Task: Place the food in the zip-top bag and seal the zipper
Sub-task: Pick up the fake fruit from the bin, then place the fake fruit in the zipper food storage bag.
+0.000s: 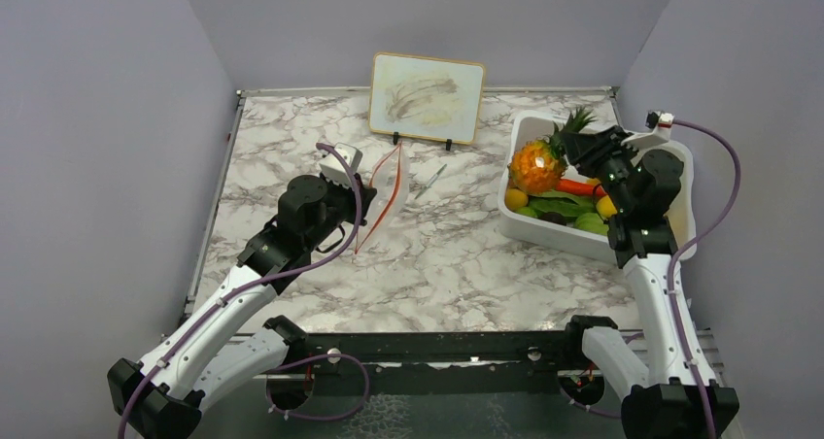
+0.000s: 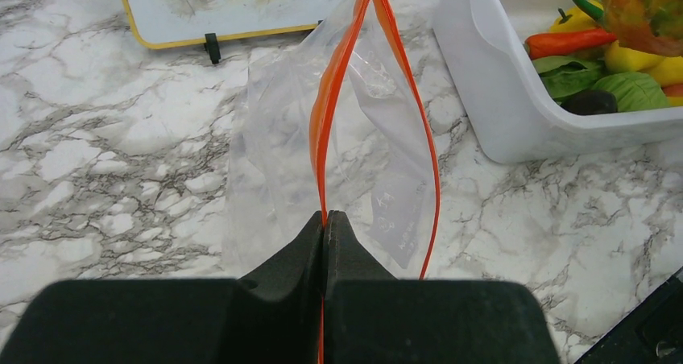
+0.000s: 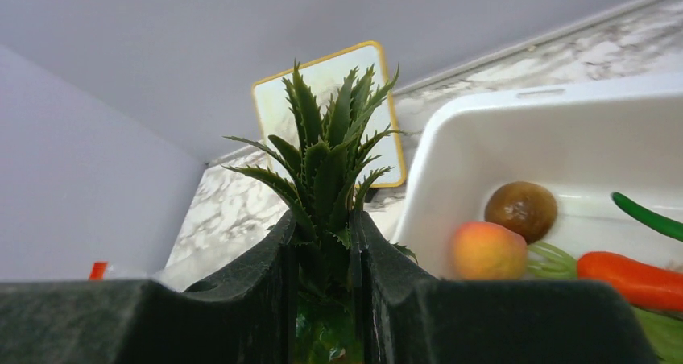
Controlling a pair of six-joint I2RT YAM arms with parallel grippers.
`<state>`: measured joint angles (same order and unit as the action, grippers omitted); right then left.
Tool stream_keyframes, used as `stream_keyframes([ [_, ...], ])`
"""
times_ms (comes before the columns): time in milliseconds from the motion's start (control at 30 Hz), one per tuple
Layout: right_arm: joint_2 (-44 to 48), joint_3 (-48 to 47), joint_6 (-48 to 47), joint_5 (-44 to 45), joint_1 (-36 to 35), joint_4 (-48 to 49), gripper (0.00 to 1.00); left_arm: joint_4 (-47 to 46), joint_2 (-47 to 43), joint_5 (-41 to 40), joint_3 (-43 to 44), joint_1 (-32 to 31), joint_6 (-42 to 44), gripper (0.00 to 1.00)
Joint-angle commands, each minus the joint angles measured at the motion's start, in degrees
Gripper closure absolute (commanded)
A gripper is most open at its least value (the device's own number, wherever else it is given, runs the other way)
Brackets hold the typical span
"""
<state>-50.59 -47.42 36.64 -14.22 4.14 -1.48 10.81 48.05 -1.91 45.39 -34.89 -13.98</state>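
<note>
From above, the left gripper [image 1: 365, 202] holds the clear bag [image 1: 391, 188] upright over the marble table [image 1: 457, 264], well apart from the white bin [image 1: 544, 233]. There the right gripper [image 1: 565, 147] hangs the pineapple [image 1: 536, 167] above the rest of the food [image 1: 568, 206], seemingly clear of it. The left wrist view shows the jaws pinched tight on one red strip of the zipper [image 2: 320, 130], with the bag's mouth parted. The right wrist view shows the jaws clamped on the pineapple's green leaves, with a peach [image 3: 486, 250] and a red pepper [image 3: 636, 279] in the bin beyond.
</note>
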Motion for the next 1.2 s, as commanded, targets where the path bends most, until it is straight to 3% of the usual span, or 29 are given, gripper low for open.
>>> stream_keyframes([
  [0, 2.95, -1.9, -2.11, -10.89, 0.12, 5.62, 0.84, -1.31, 0.1, 2.35, -0.67, 0.09, 0.44, 1.0],
  [300, 5.21, -1.82, -2.38, -24.05, -0.81, 10.95, 0.85, -0.07, 1.21, 3.54, 0.28, 0.09, -0.15, 1.0],
  [467, 6.44, -0.59, 0.6, -26.32, -2.41, 16.3, 0.86, -0.08, 2.09, 6.01, 1.07, 0.11, -1.25, 1.0],
  [667, 5.3, 0.27, 0.38, -22.54, -8.45, 18.79, 0.87, 0.19, 4.81, 10.51, 2.45, 0.09, -4.9, 1.0],
  [933, -0.79, -1.59, -5.25, -12.24, -25.89, 21.81, 0.88, -0.5, 6.63, 14.09, 2.72, 0.1, -8.63, 1.0],
  [1167, -7.25, -5.66, -8.19, -8.53, -35.55, 27.62, 0.88, -0.83, 6.67, 15.96, 2.52, 0.09, -12.47, 1.0],
])
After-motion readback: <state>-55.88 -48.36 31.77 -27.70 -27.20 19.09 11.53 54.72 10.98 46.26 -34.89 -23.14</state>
